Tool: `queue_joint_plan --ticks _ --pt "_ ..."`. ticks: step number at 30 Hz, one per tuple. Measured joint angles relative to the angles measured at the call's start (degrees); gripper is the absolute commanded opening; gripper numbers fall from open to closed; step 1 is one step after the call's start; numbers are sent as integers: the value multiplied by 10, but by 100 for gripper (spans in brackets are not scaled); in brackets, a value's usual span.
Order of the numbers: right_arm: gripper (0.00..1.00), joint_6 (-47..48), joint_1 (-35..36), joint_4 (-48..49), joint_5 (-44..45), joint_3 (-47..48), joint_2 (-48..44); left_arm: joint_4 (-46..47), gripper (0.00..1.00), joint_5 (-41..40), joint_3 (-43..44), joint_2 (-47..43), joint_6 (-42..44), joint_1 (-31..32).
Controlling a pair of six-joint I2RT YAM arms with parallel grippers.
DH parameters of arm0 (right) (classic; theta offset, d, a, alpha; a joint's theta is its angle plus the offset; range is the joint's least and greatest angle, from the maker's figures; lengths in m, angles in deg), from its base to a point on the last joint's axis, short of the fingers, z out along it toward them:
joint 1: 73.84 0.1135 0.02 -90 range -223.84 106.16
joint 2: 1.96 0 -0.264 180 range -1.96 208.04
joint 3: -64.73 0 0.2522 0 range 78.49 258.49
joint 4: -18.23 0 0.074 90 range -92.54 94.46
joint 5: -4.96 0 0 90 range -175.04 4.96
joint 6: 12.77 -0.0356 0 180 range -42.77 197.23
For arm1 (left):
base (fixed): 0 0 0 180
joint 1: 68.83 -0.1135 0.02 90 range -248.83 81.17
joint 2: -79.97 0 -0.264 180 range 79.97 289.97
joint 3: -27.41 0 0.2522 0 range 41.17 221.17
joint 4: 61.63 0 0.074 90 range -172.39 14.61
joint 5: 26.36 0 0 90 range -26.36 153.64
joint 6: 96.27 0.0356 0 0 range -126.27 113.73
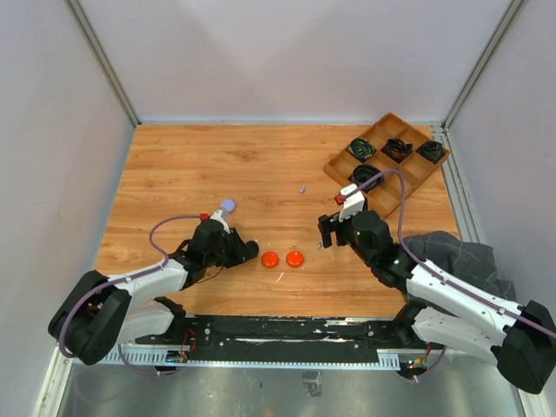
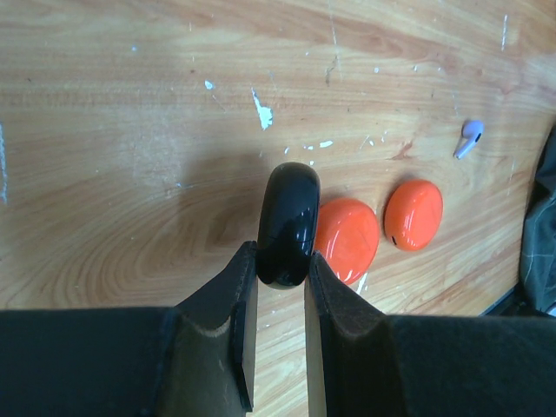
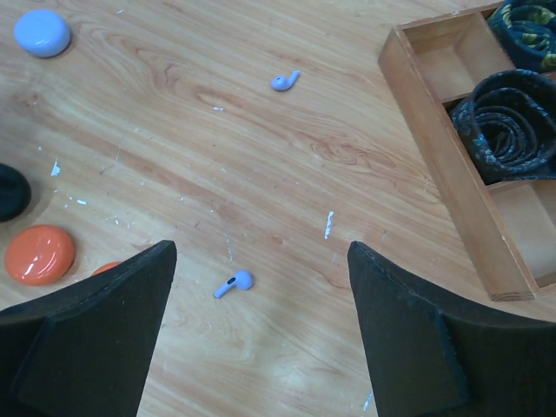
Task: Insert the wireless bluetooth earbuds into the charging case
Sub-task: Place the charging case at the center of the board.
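Nearest the arm bases, the left end effector (image 2: pixel 280 265) is pressed tight on a glossy black case (image 2: pixel 288 217), pinching it on edge just above the worktop (image 1: pixel 174 165). Its rounded top sticks out past the fingertips. That grip looks risky: the sides are smooth and curved, so any extra squeeze or a bump could squirt the case out. No opening shows, so it is unclear whether a bud could go in as it is held.

Just beyond it lie two orange discs (image 2: pixel 347 239), side by side and close enough for a swing of the held case to knock them.

Across from them, the right end effector (image 3: pixel 261 252) hovers with its fingers spread wide and holds nothing. A lilac earbud (image 3: pixel 233 283) lies flat on the wood below the gap, off-centre towards one finger. Being tiny and rounded, it would probably skid or flip if the fingers closed unevenly.

Farther out are a second lilac earbud (image 3: pixel 284 81) and a lilac disc (image 3: pixel 42 33). The wooden tray (image 3: pixel 434 148) with its rolled-up cloth bands is farthest.
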Motion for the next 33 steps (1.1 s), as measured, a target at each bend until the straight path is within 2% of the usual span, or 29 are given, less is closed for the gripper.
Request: queue_joint_plan --ticks 7,12,15,19,23,29,33 --pt "81 0 0 13 17 -6 -4 2 28 22 1 21 -11 0" --pt "81 -1 0 24 20 -13 -14 14 38 28 7 44 -21 13" --pt "81 -1 0 26 21 -14 -16 17 49 26 21 66 -25 34" --pt "81 0 0 26 25 -15 -17 13 69 12 33 66 -33 43" --pt "81 0 0 30 25 -19 -25 -33 81 -34 50 39 -25 44" --pt "82 0 0 29 25 -19 -19 -139 87 -124 106 19 12 38" --pt "82 0 0 34 25 -20 -21 -205 89 -173 176 33 57 12"
